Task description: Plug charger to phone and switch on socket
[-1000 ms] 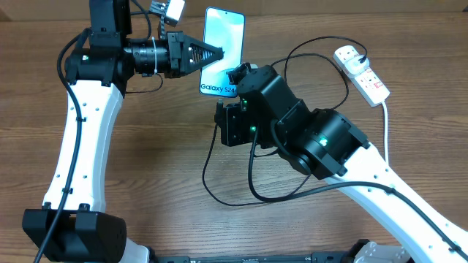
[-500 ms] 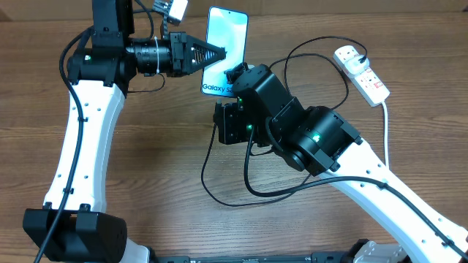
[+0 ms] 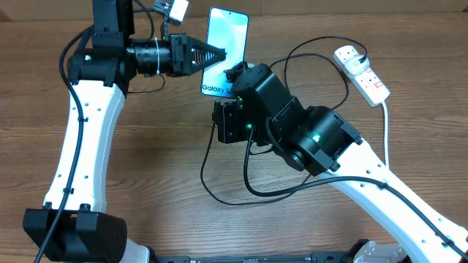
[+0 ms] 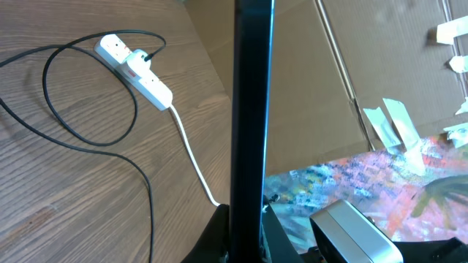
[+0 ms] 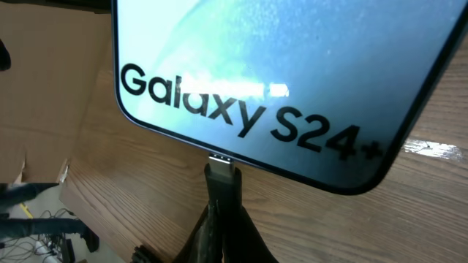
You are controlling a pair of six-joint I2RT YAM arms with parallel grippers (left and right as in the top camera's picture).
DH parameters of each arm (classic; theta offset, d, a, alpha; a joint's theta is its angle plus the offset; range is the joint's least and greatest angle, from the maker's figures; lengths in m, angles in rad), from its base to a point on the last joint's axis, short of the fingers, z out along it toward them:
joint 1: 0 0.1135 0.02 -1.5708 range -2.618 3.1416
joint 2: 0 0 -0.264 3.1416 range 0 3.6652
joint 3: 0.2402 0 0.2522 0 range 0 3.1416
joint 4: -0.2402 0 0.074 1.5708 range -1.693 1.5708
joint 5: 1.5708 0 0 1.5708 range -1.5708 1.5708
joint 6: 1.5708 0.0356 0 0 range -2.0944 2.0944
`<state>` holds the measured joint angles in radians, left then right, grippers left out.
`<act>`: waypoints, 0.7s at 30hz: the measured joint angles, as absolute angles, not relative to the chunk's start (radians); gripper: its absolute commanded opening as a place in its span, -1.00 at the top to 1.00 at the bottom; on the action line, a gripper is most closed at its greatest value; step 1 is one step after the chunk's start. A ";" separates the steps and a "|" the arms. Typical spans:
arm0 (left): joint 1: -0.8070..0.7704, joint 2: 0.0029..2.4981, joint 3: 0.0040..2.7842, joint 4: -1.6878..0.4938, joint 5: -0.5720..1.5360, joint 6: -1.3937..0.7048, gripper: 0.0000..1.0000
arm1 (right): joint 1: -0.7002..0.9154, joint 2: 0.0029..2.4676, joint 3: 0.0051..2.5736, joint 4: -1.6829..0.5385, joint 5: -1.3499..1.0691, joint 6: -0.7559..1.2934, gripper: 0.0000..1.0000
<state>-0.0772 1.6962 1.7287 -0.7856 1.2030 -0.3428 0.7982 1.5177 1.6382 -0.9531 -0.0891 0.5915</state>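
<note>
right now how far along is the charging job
Done: the charger plug sits in the socket. In hand: left jaws grip the phone; right jaws hold the connector at its port, metal tip showing. Left: seat it fully, then the socket switch, state unreadable.

phone (image 3: 232, 33) shifted slightly right, right tool (image 5: 221, 193) closer beneath it

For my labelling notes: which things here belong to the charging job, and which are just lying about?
Job: slim teal-screened smartphone; thin black charger cable; white plastic power strip with red markings.
Lying about: brown cardboard panel; white tape strips.
</note>
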 measured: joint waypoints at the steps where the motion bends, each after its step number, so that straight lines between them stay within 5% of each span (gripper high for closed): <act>1: -0.077 1.696 1.729 -0.786 1.203 -0.340 0.92 | 0.798 1.518 1.638 -0.953 -0.088 0.591 0.93; 21: -0.077 1.696 1.729 -0.777 1.224 -0.328 0.92 | 0.798 1.518 1.638 -0.953 -0.078 0.598 0.93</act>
